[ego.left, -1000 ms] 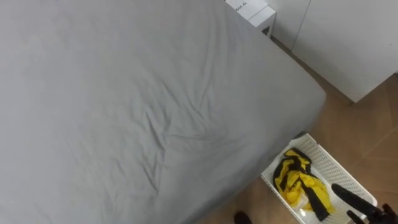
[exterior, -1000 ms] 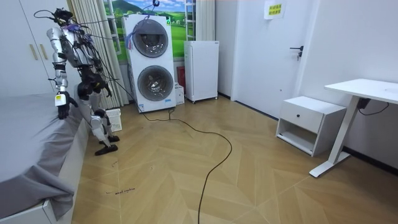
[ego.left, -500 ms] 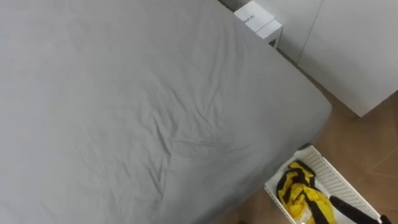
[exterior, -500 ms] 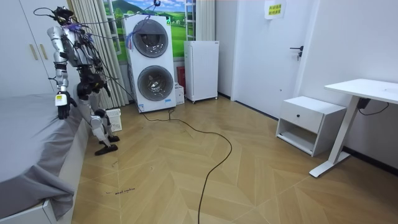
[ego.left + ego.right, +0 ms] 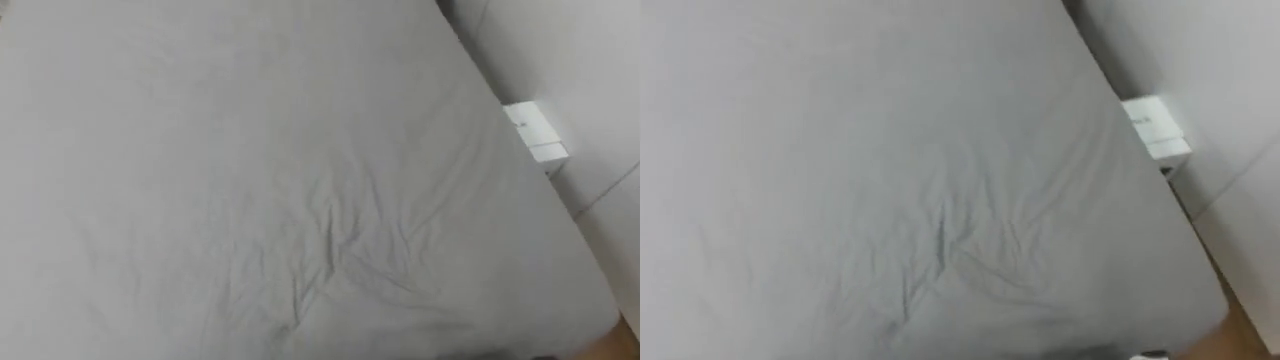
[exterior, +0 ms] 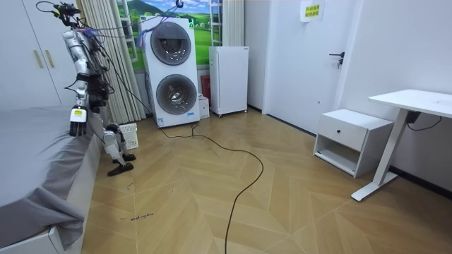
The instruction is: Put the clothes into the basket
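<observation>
In the room view I stand at the corner of a grey bed (image 6: pixel 32 159), on the room view's left, with my body turned toward it. The white slatted basket (image 6: pixel 128 134) sits on the wooden floor just behind my legs, beside the curtain. My left hand (image 6: pixel 76 122) hangs at my side over the bed's edge. The eye views look down on the wrinkled grey sheet (image 5: pixel 280 190), and no clothing lies on it.
A small white box (image 5: pixel 537 132) sits by the wall past the bed's far edge. In the room view a stacked washer and dryer (image 6: pixel 169 70), a white cabinet (image 6: pixel 228 79), a nightstand (image 6: pixel 349 140) and a desk (image 6: pixel 417 102) stand around open wooden floor.
The eye view has swung away from the floor onto the bed, so the basket holding the yellow-and-black garment has left it. In the room view my upper body has turned and straightened.
</observation>
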You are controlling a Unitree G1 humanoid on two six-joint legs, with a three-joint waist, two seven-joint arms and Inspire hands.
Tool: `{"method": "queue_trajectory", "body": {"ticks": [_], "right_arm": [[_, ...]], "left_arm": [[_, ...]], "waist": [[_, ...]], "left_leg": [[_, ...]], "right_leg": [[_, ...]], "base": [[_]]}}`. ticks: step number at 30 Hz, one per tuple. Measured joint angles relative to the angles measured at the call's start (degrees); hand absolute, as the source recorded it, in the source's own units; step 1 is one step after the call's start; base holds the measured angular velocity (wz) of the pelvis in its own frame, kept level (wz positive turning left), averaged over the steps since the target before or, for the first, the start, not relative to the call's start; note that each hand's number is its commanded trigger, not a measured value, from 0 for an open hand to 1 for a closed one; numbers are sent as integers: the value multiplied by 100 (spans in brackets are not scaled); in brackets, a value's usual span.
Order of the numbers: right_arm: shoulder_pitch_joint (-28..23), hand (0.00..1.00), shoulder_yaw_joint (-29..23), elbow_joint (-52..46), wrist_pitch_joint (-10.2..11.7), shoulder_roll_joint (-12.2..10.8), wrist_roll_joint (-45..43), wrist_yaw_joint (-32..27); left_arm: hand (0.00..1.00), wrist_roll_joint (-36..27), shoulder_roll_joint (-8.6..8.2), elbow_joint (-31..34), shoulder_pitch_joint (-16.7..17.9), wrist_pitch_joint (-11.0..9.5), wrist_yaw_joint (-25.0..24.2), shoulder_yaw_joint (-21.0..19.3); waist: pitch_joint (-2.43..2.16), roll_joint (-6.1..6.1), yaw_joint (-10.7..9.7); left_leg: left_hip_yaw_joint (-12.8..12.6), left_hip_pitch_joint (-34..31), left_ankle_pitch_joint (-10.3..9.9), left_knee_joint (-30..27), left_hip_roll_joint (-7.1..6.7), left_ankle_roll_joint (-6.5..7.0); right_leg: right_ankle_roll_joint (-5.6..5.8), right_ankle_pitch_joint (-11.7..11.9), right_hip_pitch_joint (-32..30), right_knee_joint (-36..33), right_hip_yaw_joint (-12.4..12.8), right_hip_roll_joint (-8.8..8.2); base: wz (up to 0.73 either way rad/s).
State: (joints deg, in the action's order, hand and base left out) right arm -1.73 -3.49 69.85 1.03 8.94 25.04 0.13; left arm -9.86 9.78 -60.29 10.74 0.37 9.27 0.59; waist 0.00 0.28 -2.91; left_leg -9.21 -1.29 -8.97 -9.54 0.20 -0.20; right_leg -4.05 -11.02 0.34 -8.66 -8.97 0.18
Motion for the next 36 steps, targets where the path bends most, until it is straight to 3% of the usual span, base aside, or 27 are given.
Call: {"method": "queue_trajectory", "body": {"ticks": [3,6,13,14,15,18,19,23,24,27,28,36], "right_arm": [[30,0,232,141,-188,-21,-194,5],[27,0,487,204,-342,-9,-286,-17],[40,0,658,323,-458,9,-505,-73],[40,0,669,323,-480,10,-546,-73],[22,0,678,323,-481,11,-601,-73],[-6,0,686,330,-462,15,-776,-64],[-8,0,687,335,-456,15,-808,-54],[-25,0,687,373,-419,13,-969,-1],[-24,0,687,372,-409,14,-987,5],[-66,0,685,394,-344,14,-987,16],[-78,0,681,393,-344,13,-1002,23],[-153,0,598,312,-224,-9,-1183,67]], "left_arm": [[0,90,-29,13,-60,-31,-41,-100],[0,60,-43,-48,-141,-47,-104,-252],[0,209,-224,-39,-177,-79,-226,-517],[0,217,-219,-42,-191,-79,-254,-547],[0,264,-216,-43,-197,-79,-278,-564],[0,333,-216,-53,-205,-82,-344,-561],[0,332,-216,-76,-215,-85,-358,-551],[0,335,-216,-196,-240,-120,-359,-543],[0,335,-216,-221,-240,-121,-356,-535],[0,341,-217,-288,-244,-121,-342,-523],[0,343,-216,-289,-242,-120,-337,-519],[0,392,-218,-289,-230,-121,-327,-503]], "waist": [[-1,-78,171],[37,-139,318],[65,-190,480],[53,-150,493],[88,-201,492],[81,-172,495],[49,-118,485],[73,-148,479],[55,-116,479],[50,-93,460],[72,-132,447],[43,-75,337]], "left_leg": [[160,7,-1,1,-34,1],[236,82,-1,17,-46,1],[347,125,-3,20,-87,3],[352,156,-3,19,-88,3],[352,188,-9,18,-93,12],[336,209,-21,15,-95,31],[334,214,-23,14,-96,34],[346,315,-24,16,-101,36],[347,334,-24,16,-100,36],[336,373,-24,17,-101,36],[332,380,-24,17,-102,36],[316,381,-25,17,-107,36]], "right_leg": [[8,-5,111,55,-180,-22],[11,-8,236,101,-248,-22],[27,-42,301,98,-330,-56],[30,-44,342,102,-337,-59],[39,-52,381,105,-355,-63],[44,-60,391,95,-358,-67],[45,-60,393,91,-353,-69],[55,-66,470,95,-291,-72],[55,-67,478,94,-269,-72],[54,-66,518,85,-246,-71],[55,-66,526,87,-246,-72],[60,-70,534,94,-239,-74]], "base": [[32],[13],[5],[5],[6],[2],[0],[-4],[-9],[-4],[0],[0]]}}
